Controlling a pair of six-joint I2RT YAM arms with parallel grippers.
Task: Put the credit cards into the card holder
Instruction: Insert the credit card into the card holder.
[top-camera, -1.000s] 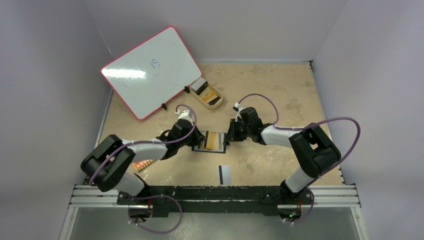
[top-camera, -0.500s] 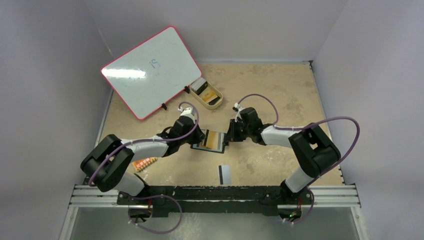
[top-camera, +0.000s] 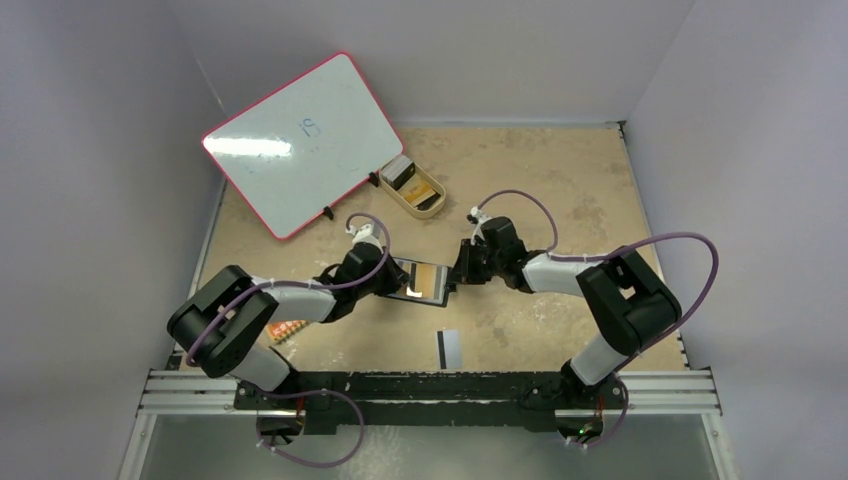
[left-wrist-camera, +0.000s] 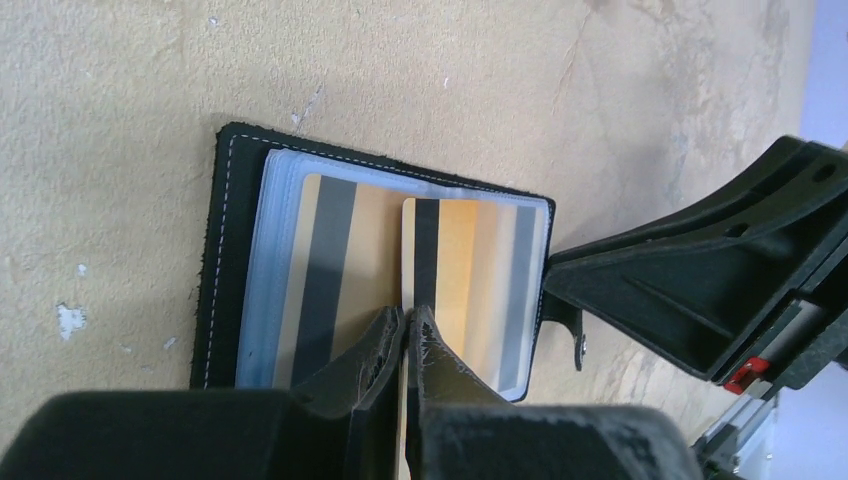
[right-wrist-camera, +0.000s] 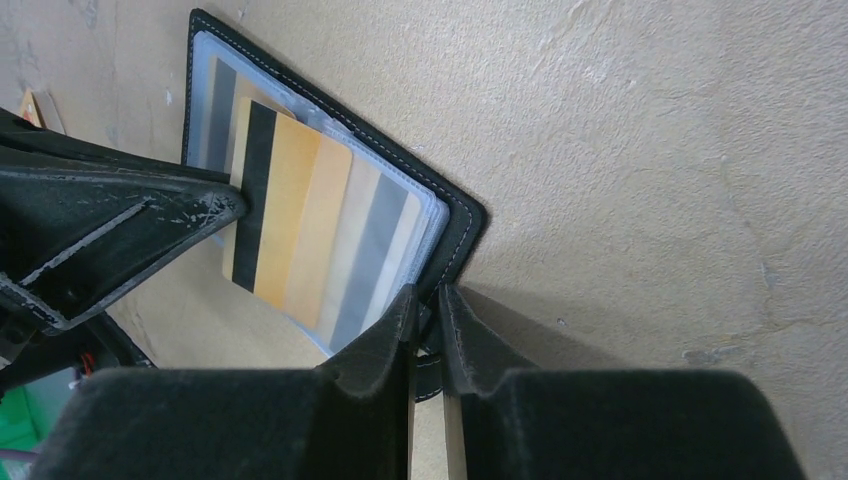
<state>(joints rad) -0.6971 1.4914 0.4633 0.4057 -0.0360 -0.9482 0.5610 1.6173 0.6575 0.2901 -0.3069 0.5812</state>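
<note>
Our left arm has dipped slightly. We see the left gripper (left-wrist-camera: 405, 335) clamped on the orange-gold card (left-wrist-camera: 455, 250), whose far end lies over the clear pockets of the open card holder (left-wrist-camera: 225, 200). The right gripper (right-wrist-camera: 425, 310) pinches the holder's edge between narrow jaws on the table (top-camera: 560, 190). Another striped card (top-camera: 449, 347) lies nearer the bases.

The orange card's (left-wrist-camera: 450, 250) near end is hidden between the left claw's (left-wrist-camera: 405, 325) fingers. That claw also covers the card holder's (left-wrist-camera: 218, 250) near edge, and the right claw (right-wrist-camera: 428, 305) partly hides its tab. The whiteboard's (top-camera: 290, 140) blue scribble is too small to read.
</note>
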